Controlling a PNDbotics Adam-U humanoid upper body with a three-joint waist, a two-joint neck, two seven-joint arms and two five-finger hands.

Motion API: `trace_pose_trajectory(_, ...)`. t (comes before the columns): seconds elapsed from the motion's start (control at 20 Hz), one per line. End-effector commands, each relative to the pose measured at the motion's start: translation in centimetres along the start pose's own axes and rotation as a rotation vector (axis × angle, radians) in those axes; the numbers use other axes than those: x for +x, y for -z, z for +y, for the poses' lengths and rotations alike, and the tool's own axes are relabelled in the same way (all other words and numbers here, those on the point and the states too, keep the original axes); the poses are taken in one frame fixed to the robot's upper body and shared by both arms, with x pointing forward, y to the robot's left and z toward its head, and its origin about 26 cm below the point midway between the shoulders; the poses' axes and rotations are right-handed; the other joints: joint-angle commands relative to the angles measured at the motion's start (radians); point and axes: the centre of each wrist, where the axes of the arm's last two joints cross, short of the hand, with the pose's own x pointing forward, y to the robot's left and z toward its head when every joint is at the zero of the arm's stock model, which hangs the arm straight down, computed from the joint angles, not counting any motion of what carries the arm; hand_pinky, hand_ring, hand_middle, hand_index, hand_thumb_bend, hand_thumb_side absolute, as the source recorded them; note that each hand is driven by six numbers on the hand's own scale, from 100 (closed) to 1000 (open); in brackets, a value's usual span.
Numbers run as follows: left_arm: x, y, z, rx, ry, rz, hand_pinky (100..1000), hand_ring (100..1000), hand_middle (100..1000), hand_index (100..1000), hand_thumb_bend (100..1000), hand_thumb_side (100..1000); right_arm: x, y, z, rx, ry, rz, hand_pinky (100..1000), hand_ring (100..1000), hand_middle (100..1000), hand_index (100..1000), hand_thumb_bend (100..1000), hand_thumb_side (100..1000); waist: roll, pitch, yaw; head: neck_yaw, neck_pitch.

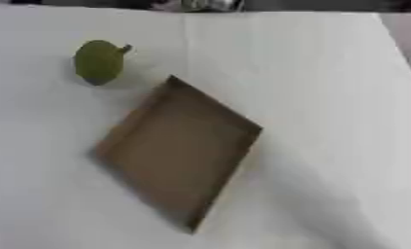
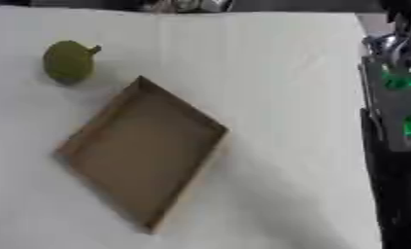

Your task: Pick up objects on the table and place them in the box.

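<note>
**Green fruit waits to the left of the open box**

A round green fruit (image 1: pixel 98 61) with a short stem lies on the white worktop (image 1: pixel 310 73), near the far left, just beyond the upper corner of the shallow brown box (image 1: pixel 179 148), apart from it. The box sits askew and holds nothing. One hand shows at the right edge of the right eye view; the other is out of sight. Lying to the left, the fruit probably suits the left arm.
</note>
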Motion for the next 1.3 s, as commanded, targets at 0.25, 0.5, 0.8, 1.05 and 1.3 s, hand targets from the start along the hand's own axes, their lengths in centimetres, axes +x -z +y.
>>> trace_pose_trajectory(0.25, 0.5, 0.6, 0.3, -0.009, 0.013, -0.028, 706, 705, 619, 846, 102, 692, 0.5, 0.7, -0.7, -0.013, -0.012, -0.034, 804, 689, 551, 820, 100, 585, 0.005, -0.017, -0.002, -0.002, -0.008)
trace_pose_trajectory(0.5, 0.7, 1.2, 0.3, -0.037, 0.031, -0.044, 711, 710, 625, 848, 100, 688, 0.5, 0.8, -0.7, -0.010, -0.012, -0.036, 804, 689, 551, 820, 100, 585, 0.009, -0.017, -0.004, -0.004, -0.003)
trace_pose_trajectory(0.8, -1.1, 5.0, 1.2, -0.186, 0.207, -0.103, 726, 729, 655, 879, 100, 694, 0.5, 0.7, -0.6, 0.005, -0.011, -0.037, 804, 689, 551, 820, 100, 585, 0.023, -0.025, -0.010, -0.003, 0.010)
trace_pose_trajectory(1.05, -4.6, 8.8, 2.6, -0.281, 0.407, -0.029, 732, 735, 671, 901, 100, 706, 0.6, 0.6, -0.4, 0.021, -0.005, -0.037, 804, 689, 551, 820, 100, 584, 0.034, -0.033, -0.018, 0.001, 0.022)
trace_pose_trajectory(1.3, -7.2, 11.4, 3.9, -0.363, 0.483, 0.063, 757, 754, 694, 912, 100, 723, 0.7, 0.6, -0.2, 0.036, 0.000, -0.041, 803, 688, 551, 819, 100, 583, 0.041, -0.040, -0.026, 0.010, 0.031)
